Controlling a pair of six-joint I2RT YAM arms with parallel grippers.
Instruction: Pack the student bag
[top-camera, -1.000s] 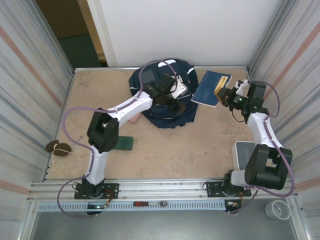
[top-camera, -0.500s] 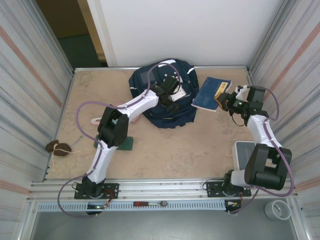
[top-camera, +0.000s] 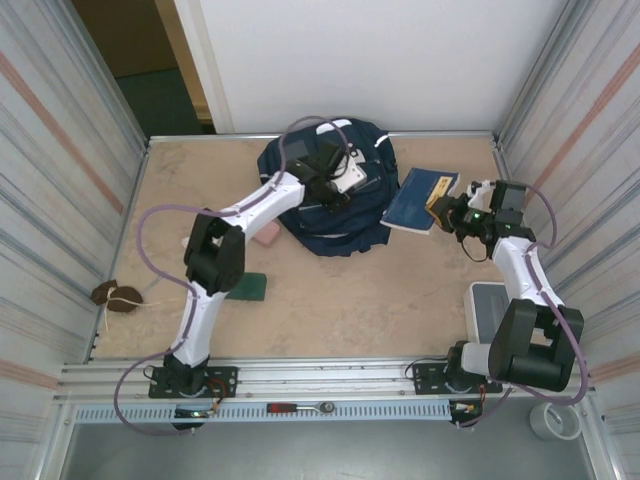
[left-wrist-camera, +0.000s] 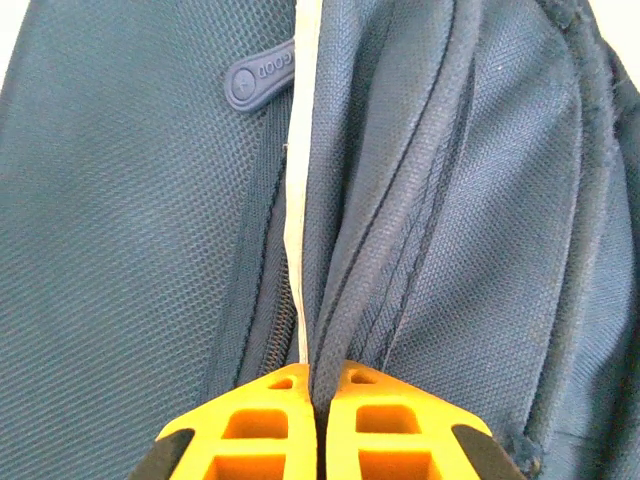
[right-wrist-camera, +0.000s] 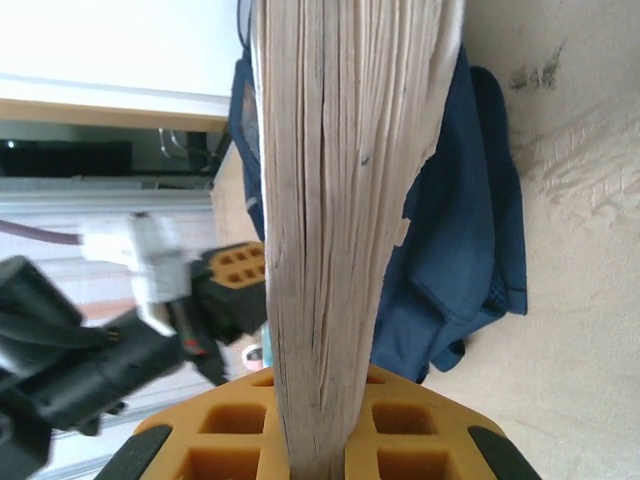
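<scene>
The student bag lay crumpled at the far middle of the table, with its white patch facing up. My left gripper was pressed together on a fold of the bag's fabric, next to the pale stripe and below the zip pull. My right gripper was pinching a dark-blue booklet across its page edge, holding it just beside the bag's right side.

Assessment: packing was at an early stage. I could see no opening into a compartment, and the booklet was not yet inside the bag. A pink item and a green item lay on the table near the bag. Both were probably left to pack.
</scene>
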